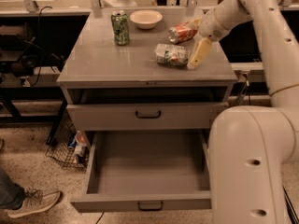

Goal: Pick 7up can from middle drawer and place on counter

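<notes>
The 7up can (171, 54), pale silver-white with green print, lies on its side on the grey counter (107, 64), right of the middle. My gripper (193, 43) is just right of the can, above the counter's right part. It is open, and one pale finger (198, 55) hangs down beside the can's right end. The middle drawer (140, 202) is pulled fully out below, and its grey inside shows nothing in it.
A darker green can (120, 28) stands upright at the counter's back left. A white bowl (145, 18) is behind the middle, and an orange-red can (181, 32) lies behind the 7up can. The drawer above (148, 114) is partly open. My arm's white body (252, 167) fills the right. A wire basket (70, 148) and a shoe (32, 202) are on the floor at left.
</notes>
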`<state>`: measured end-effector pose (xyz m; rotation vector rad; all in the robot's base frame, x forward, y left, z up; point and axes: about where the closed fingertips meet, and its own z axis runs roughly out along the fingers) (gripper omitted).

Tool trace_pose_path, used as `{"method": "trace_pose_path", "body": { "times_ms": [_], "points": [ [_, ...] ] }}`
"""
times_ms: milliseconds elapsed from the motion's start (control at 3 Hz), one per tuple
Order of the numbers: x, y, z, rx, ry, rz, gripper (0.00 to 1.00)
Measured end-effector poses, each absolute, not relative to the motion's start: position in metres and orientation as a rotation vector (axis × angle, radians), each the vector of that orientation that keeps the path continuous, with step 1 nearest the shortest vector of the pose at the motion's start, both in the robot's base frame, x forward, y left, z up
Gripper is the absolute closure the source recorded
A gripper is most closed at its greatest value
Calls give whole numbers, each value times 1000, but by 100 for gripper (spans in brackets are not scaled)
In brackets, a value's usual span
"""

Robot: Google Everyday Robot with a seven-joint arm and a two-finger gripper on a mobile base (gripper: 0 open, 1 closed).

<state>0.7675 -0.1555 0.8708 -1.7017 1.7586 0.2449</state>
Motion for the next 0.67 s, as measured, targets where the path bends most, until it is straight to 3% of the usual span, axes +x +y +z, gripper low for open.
{"method": "trace_pose_path", "body": {
  "times_ms": [333,667],
  "points": [
    [763,-196,883,-1605,1809,191,0],
    [741,-285,899,-1407,1942,71,0]
  ]
}}
